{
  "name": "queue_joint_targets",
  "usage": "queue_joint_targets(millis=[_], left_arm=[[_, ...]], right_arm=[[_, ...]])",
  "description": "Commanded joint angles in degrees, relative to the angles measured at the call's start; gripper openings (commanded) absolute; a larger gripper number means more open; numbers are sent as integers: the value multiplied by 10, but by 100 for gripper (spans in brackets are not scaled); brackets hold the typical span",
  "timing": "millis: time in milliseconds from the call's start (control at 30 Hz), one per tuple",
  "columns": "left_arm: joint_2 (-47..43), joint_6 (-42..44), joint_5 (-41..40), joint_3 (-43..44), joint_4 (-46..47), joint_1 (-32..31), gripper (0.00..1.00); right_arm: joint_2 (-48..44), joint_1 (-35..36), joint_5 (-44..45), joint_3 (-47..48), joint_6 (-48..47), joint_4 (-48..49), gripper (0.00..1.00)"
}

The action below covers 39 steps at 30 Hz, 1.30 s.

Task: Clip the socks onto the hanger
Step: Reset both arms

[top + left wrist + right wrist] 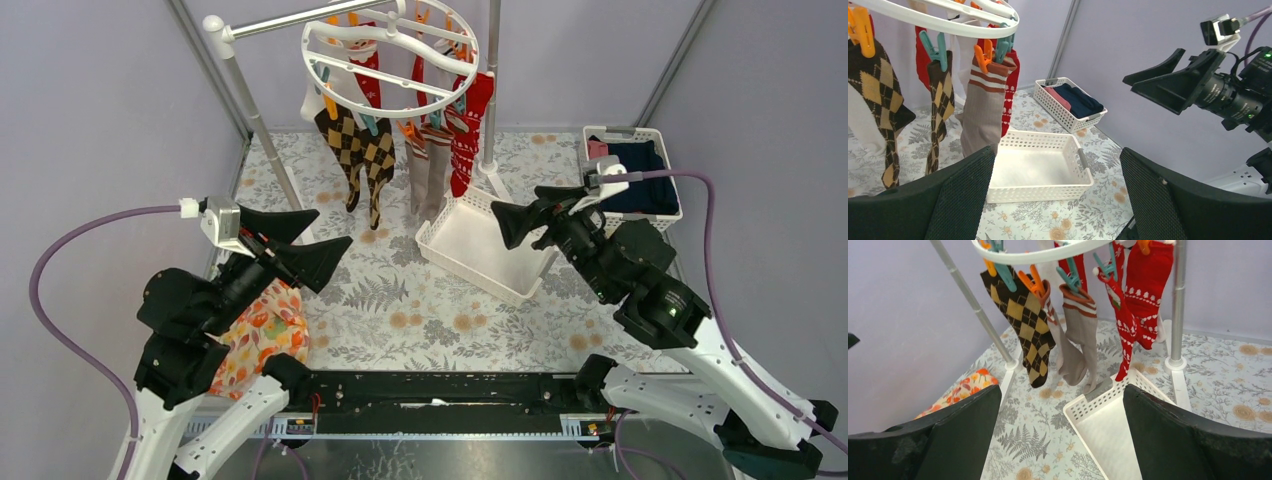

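Observation:
The round white hanger hangs at the back centre, with orange and teal clips. Clipped to it are argyle socks, taupe-grey socks with striped cuffs and red Christmas socks. They also show in the left wrist view and in the right wrist view. My left gripper is open and empty, held above the table at the left. My right gripper is open and empty, above the empty white basket.
A second white basket at the back right holds folded navy and pink clothes. An orange floral cloth lies under my left arm. A grey metal pole slants at the back left; an upright pole stands behind the socks.

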Motion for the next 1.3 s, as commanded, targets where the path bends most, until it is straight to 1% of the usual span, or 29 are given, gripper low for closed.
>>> queue_joint_targets(millis=[0, 167, 300, 400, 467, 567, 667, 767, 933, 1200, 1267], left_arm=[[-8, 27, -23, 28, -34, -2, 99], [-7, 45, -53, 48, -57, -2, 99], [25, 69, -105, 86, -96, -2, 99], [55, 83, -169, 100, -99, -6, 99], [74, 90, -211, 103, -82, -9, 99], [100, 95, -263, 117, -45, -10, 99], [111, 109, -306, 140, -20, -10, 99], [124, 138, -354, 158, -20, -10, 99], [141, 160, -366, 170, -25, -10, 99], [168, 171, -371, 182, -12, -9, 99], [164, 170, -365, 186, -14, -10, 99]], right_arm=[[-23, 4, 48, 7, 15, 37, 100], [-44, 4, 83, 5, 14, 39, 100], [-39, 4, 172, 25, -11, 25, 100], [-16, 4, 270, 50, -78, 52, 100], [6, 4, 363, 57, -154, 115, 100], [44, 4, 434, 71, -245, 196, 100], [60, 4, 449, 80, -299, 252, 100], [63, 4, 458, 82, -340, 290, 100], [70, 3, 452, 93, -354, 299, 100], [83, 3, 436, 98, -341, 287, 100], [79, 3, 420, 93, -332, 277, 100]])
